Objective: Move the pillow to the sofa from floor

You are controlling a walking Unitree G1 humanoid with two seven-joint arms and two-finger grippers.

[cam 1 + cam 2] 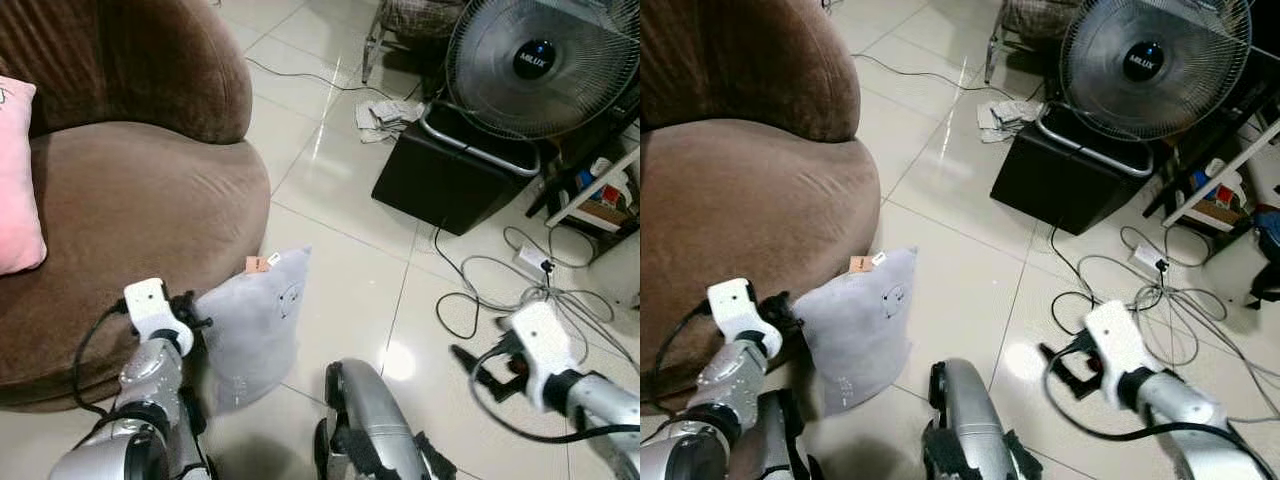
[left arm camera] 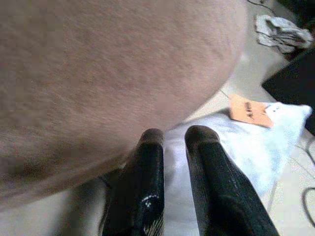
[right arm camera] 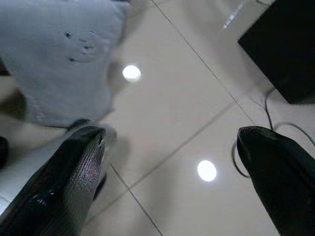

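A pale grey pillow [image 1: 255, 325] with an orange tag stands on its edge on the tiled floor, leaning against the front of the brown sofa [image 1: 130, 200]. My left gripper [image 1: 198, 318] is at the pillow's sofa-side edge. In the left wrist view its fingers [image 2: 202, 147] are nearly together, with pillow fabric [image 2: 246, 142] in the narrow gap and the sofa just above. My right gripper [image 1: 478, 368] hovers low over the bare floor to the pillow's right. It is wide open and holds nothing; in the right wrist view the right gripper [image 3: 172, 162] points at bare floor.
A pink pillow [image 1: 15, 180] lies at the left on the sofa seat. A black box [image 1: 450, 175] with a standing fan [image 1: 540, 60] is at the back right. Loose cables [image 1: 500, 290] trail over the floor near my right arm. Crumpled paper [image 1: 385, 115] lies further back.
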